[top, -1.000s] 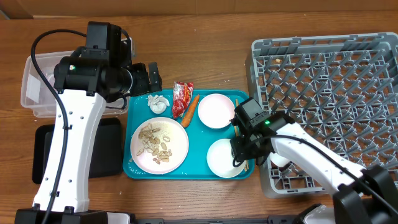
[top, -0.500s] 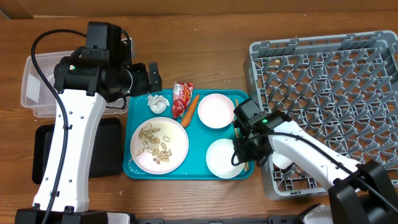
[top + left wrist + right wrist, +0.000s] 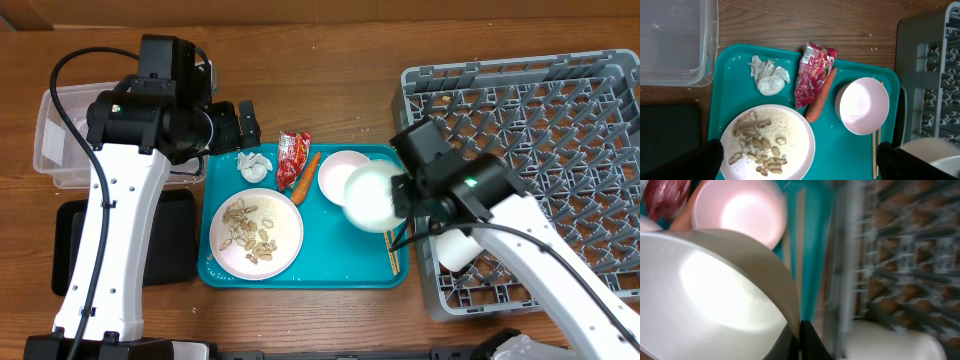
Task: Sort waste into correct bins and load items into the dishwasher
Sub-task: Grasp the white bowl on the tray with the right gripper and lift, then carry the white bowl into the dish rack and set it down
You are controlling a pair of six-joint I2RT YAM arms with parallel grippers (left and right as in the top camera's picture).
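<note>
Far left, the clear tub [image 3: 58, 140] sits on the tabletop with no waste showing in the part I can see. Just below it, the bare stretch of the black tray [image 3: 68, 250] shows nothing either, though the arm covers some of it. So by my read, the waste sorting hasn't started.

The left hand [image 3: 245, 125] hovers above the teal tray's [image 3: 222, 165] top-left corner, fingers spread wide and holding nothing.

On that teal tray the waste waits. The tissue [image 3: 254, 164], the red wrapper [image 3: 292, 158] and the carrot [image 3: 305, 172] are bunched along the top. The food scraps [image 3: 250, 230] lie on the plate [image 3: 285, 250], so the plate can't be loaded until they're tipped out.

Moving right, the pink bowl [image 3: 340, 172] rests on the teal tray. The white bowl [image 3: 372, 197] is up in the air, tilted and partly over the pink one. The right hand [image 3: 400, 195] is clamped on its rim, heading, I'd judge, for the rack. The chopsticks [image 3: 394, 252] lie at the teal tray's right edge, untouched.

Far right, the grey rack [image 3: 540, 120] is nearly all bare pegs. One white piece [image 3: 455, 250], possibly a bowl, sits in its near-left corner. That leaves plenty to do: all the waste, two bowls, the plate and the chopsticks.
</note>
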